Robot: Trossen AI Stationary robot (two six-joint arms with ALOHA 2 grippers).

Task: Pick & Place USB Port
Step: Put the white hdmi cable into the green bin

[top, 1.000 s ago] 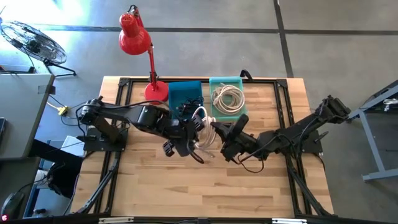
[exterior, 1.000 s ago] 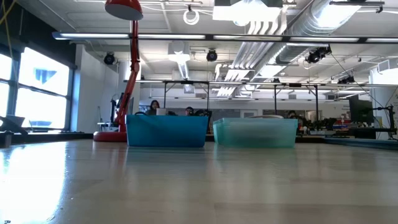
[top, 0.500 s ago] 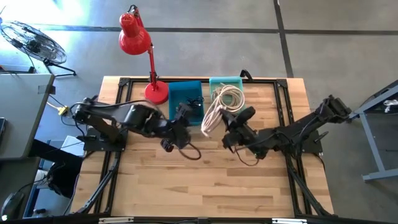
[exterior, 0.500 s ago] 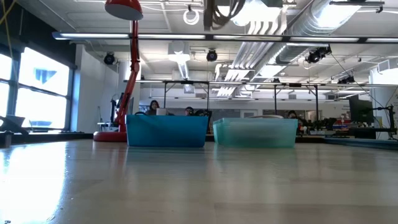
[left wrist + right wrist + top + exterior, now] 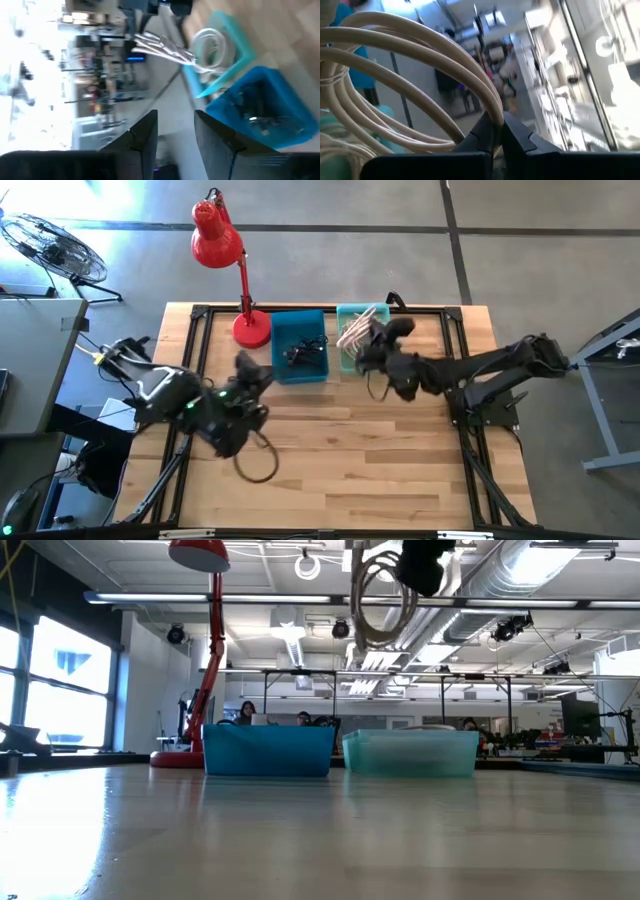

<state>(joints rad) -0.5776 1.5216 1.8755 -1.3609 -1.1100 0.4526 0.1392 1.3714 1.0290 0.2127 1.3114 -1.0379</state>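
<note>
My right gripper (image 5: 372, 348) hangs high over the teal bin (image 5: 345, 312) at the table's far side, shut on a coil of cream-white cable (image 5: 355, 330). The low view shows that coil (image 5: 378, 602) dangling below the gripper (image 5: 424, 562), well above the teal bin (image 5: 410, 754). More white cable (image 5: 212, 46) lies in that bin. My left gripper (image 5: 248, 368) is open and holds nothing. It sits nearer the table's left, pointing toward the blue bin (image 5: 300, 345), which holds dark cables. My right gripper pinches several strands of the cream-white coil between its two fingers (image 5: 485, 131), at the coil's upper bend (image 5: 492, 112). The coil (image 5: 380, 615) is lifted clear and hangs in loose loops below the gripper, above the teal bin.
A red desk lamp (image 5: 240, 325) stands at the far edge, left of the blue bin (image 5: 268, 750). A black frame (image 5: 195, 320) runs round the tabletop. Bare wood (image 5: 350, 450) stretches across the near half. My left arm's black cable loop (image 5: 258, 460) hangs over it.
My right gripper carried the white coil from the table's middle toward the far edge, until it was over the teal bin. My left gripper drew back from the coil, up and toward the table's left.
</note>
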